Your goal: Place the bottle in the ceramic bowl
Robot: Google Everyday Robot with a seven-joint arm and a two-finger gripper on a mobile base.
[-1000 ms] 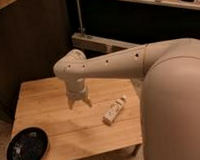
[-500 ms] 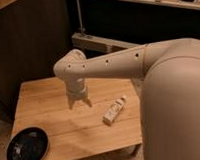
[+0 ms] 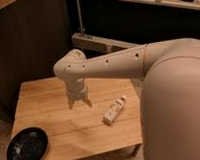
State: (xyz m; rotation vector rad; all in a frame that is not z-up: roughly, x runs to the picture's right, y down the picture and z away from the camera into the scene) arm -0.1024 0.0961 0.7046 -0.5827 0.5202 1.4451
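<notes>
Hovering over table (image 3: 40,103): gripper (image 3: 80,104), jaws apart; bottle (image 3: 114,112) label unreadable.

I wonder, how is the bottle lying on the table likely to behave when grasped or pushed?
Lying flat on the table, the bottle looks squarish, so it will probably slide rather than roll. Small and seemingly plastic, it is likely light and may skid when nudged. The open end effector hovers above the table, left of it in view.

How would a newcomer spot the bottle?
On the light wooden table, look just right of the open gripper hanging above its middle. The bottle lies flat there, small and whitish, unlike the round black ceramic bowl at the front-left corner.
</notes>
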